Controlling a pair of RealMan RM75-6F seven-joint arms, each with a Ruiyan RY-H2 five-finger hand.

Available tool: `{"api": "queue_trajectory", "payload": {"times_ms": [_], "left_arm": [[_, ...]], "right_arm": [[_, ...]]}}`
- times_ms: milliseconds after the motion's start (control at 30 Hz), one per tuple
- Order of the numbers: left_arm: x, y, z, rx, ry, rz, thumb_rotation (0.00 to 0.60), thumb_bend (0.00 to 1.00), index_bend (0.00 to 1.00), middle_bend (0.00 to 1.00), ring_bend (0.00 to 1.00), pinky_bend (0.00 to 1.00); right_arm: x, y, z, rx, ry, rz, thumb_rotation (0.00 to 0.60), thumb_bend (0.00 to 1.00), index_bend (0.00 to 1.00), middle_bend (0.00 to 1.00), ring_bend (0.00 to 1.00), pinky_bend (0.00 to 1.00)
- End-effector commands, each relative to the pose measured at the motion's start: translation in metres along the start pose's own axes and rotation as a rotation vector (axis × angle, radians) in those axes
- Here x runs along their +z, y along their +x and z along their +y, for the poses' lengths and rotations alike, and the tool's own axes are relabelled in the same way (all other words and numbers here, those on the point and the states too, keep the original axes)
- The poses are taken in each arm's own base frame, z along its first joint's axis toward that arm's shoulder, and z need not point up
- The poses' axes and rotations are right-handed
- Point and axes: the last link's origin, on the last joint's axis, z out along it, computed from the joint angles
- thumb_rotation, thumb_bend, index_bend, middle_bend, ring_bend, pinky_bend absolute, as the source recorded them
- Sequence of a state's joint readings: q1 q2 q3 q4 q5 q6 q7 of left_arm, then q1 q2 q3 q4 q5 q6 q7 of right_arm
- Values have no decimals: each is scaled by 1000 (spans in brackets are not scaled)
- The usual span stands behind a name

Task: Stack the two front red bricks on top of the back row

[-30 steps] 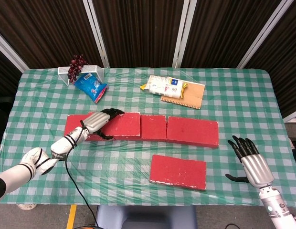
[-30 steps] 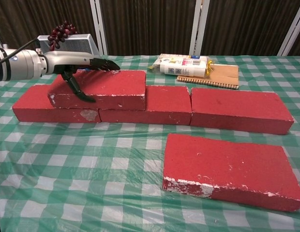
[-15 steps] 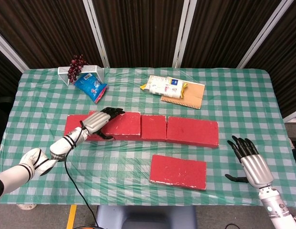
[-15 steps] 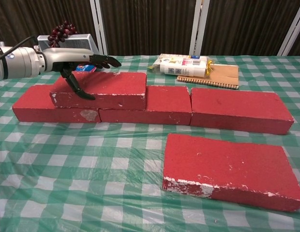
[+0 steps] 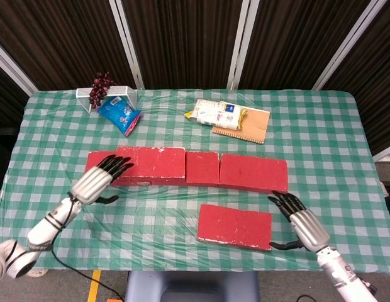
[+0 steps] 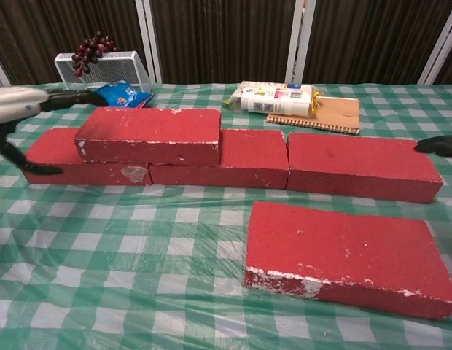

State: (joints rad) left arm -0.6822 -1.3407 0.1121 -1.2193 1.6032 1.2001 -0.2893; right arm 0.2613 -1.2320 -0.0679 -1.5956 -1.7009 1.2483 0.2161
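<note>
Green-and-white checked cloth (image 5: 182, 207) covers the table, with dark slatted panels behind.

Back row (image 6: 240, 164): red bricks laid end to end across the middle of the table, left end partly covered from above.

Stacked brick (image 5: 152, 165): one red brick lying flat on the left part of the back row, straddling a joint below it in the chest view. A second ago the left hand lay over its left end; now nothing touches it and it sits level. Judged placed.

Front brick (image 5: 234, 226): the remaining red brick, flat on the cloth in front of the row, right of centre, apart from the row. Not yet lifted.

Left hand (image 5: 97, 180): has drawn back off the stacked brick toward the front left, fingers spread wide, holding nothing. Fingertips hover over the row's left part.

Right hand (image 5: 299, 221): has come in from the far right edge to just beside the front brick's right end, fingers spread, thumb low near the brick's near corner, holding nothing. Contact with the brick cannot be told.

Reading: first stacking done, second one starting; the next move calls for a firm hold across the front brick's right end.

Also present: wire basket (image 5: 105, 95) with dark grapes (image 5: 100, 87), blue snack packet (image 5: 120, 115), white packet (image 5: 215, 114) on a brown board (image 5: 255, 129).
</note>
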Motion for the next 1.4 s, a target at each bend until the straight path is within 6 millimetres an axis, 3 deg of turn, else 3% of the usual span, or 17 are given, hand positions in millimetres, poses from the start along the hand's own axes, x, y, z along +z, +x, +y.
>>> {"api": "queue_trajectory", "payload": {"times_ms": [33, 167, 367, 533, 767, 833, 900, 967, 1033, 1200, 1400], "left_arm": [[-69, -29, -5, -23, 123, 24, 600, 254, 0, 0, 0, 52], [-82, -46, -7, -44, 139, -9, 600, 255, 0, 0, 0, 53], [-80, -48, -9, -2, 142, -8, 600, 258, 0, 0, 0, 57], [-80, -48, -10, 5, 146, 3, 600, 258, 0, 0, 0, 57], [-78, -51, -13, 3, 157, -12, 600, 260, 0, 12, 0, 58], [-78, -51, -12, -2, 151, -11, 600, 260, 0, 13, 0, 58], [-77, -51, -11, -18, 137, -14, 600, 262, 0, 19, 0, 58], [-77, -50, -11, -32, 126, -14, 600, 266, 0, 30, 0, 62], [-77, -49, -12, -27, 122, -5, 600, 269, 0, 35, 0, 64], [-78, -48, -14, -27, 129, 8, 600, 268, 0, 35, 0, 65], [-78, -49, -13, -25, 133, 0, 600, 268, 0, 35, 0, 64]], "right_arm": [[25, -21, -26, 57, 51, -86, 538, 102, 0, 0, 0, 0], [42, -34, -40, 90, 63, -145, 539, 102, 0, 0, 0, 0], [50, -44, -46, 81, 67, -157, 539, 102, 0, 0, 0, 0], [64, -66, -42, 72, 13, -207, 539, 102, 0, 0, 0, 0], [76, -72, -41, 78, -18, -225, 536, 102, 0, 0, 0, 3], [78, -71, -42, 83, -21, -228, 534, 102, 0, 1, 0, 59], [80, -69, -43, 71, -25, -216, 549, 108, 116, 106, 36, 203], [81, -69, -43, 57, -29, -219, 582, 129, 305, 243, 133, 299], [81, -66, -45, 36, -25, -203, 600, 165, 414, 299, 203, 359], [76, -54, -52, -3, 4, -84, 600, 194, 562, 381, 286, 425], [69, -32, -58, -7, 46, 21, 600, 219, 613, 425, 331, 475]]}}
